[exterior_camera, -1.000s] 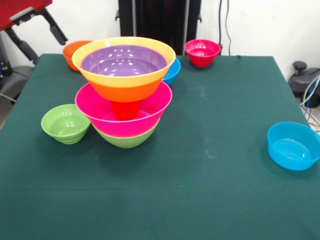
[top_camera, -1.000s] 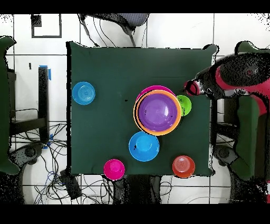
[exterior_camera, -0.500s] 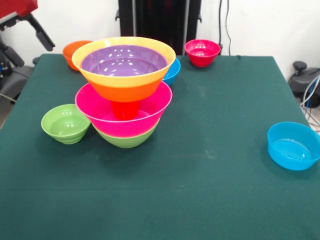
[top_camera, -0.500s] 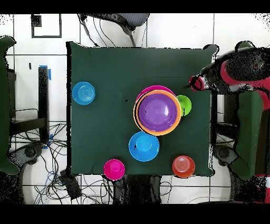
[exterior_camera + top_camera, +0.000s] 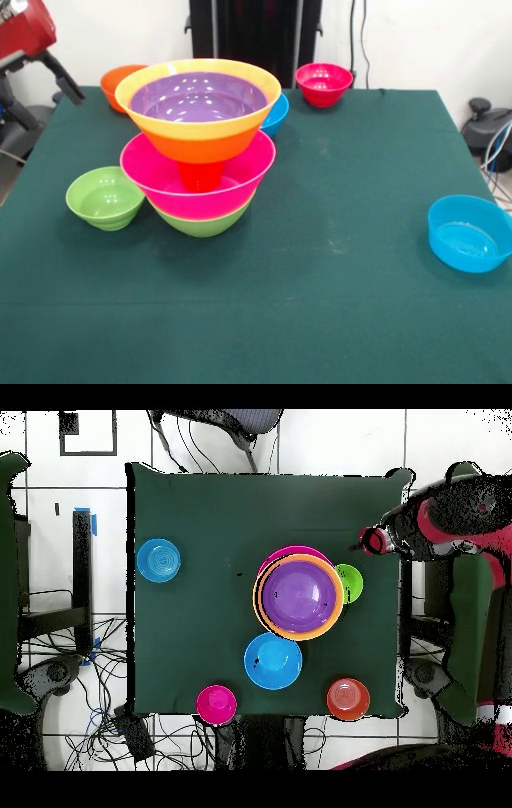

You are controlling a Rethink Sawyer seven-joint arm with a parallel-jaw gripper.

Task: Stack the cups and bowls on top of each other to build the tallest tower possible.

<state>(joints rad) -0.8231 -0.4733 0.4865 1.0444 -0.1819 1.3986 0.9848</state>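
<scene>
Nearest me in the front view, a blue bowl [image 5: 470, 234] sits alone and empty at the right edge of the green table [image 5: 336, 304]. Further back on the left, a small green bowl [image 5: 105, 197] rests just beside the tower [image 5: 198, 144]: a green bowl lowest, a pink bowl [image 5: 172, 190] in it, a red cup [image 5: 200, 175] standing in the pink one, and a large orange bowl [image 5: 204, 132] on the cup with a purple bowl [image 5: 198, 97] nested inside. Behind it a second blue bowl [image 5: 277, 113] peeks out; an orange bowl [image 5: 114, 82] and a red bowl [image 5: 323, 84] stand at the far edge. The gripper [image 5: 70, 88] has drawn further off the far-left corner than before; I cannot tell how its jaws stand. White wall and cables lie beyond.
</scene>
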